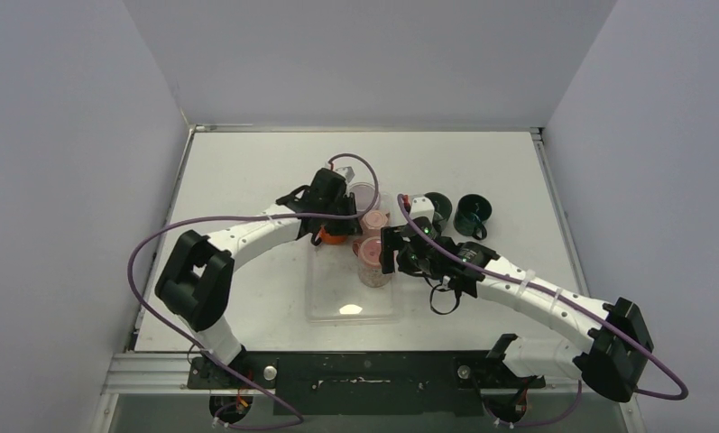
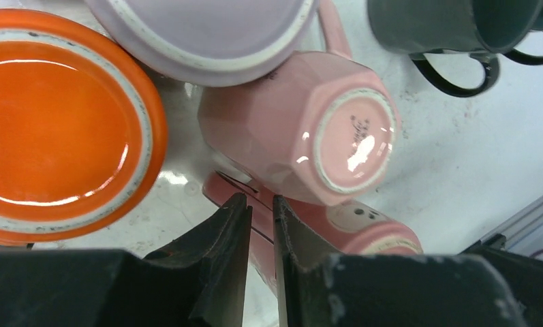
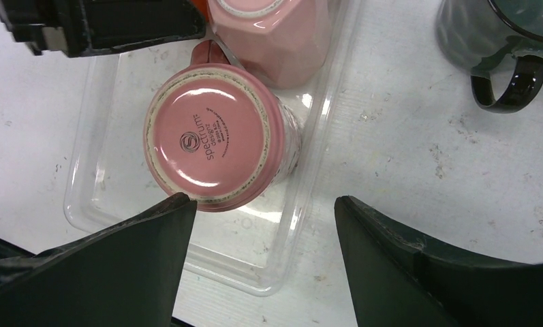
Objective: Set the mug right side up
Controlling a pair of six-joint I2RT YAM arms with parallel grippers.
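Two pink mugs stand upside down at the far end of a clear tray (image 1: 351, 311). The round pink mug (image 3: 210, 136) shows its stamped base, and its handle (image 3: 207, 51) points away toward the left arm. My left gripper (image 2: 260, 199) is slightly open just short of that handle, with the round pink mug's (image 2: 364, 228) body low on the right. A faceted pink mug (image 2: 282, 129) sits base-up just beyond it. My right gripper (image 3: 263, 201) hangs open above the round mug's near right edge, touching nothing. From above, the left gripper (image 1: 342, 225) and right gripper (image 1: 393, 251) flank the round mug (image 1: 372, 257).
An orange mug (image 2: 50, 122) and a lavender mug (image 2: 200, 27) crowd the tray's far left. Two dark green mugs (image 1: 441, 207) (image 1: 473, 215) stand on the table right of the tray. The tray's right rim (image 3: 282, 272) lies under my right fingers.
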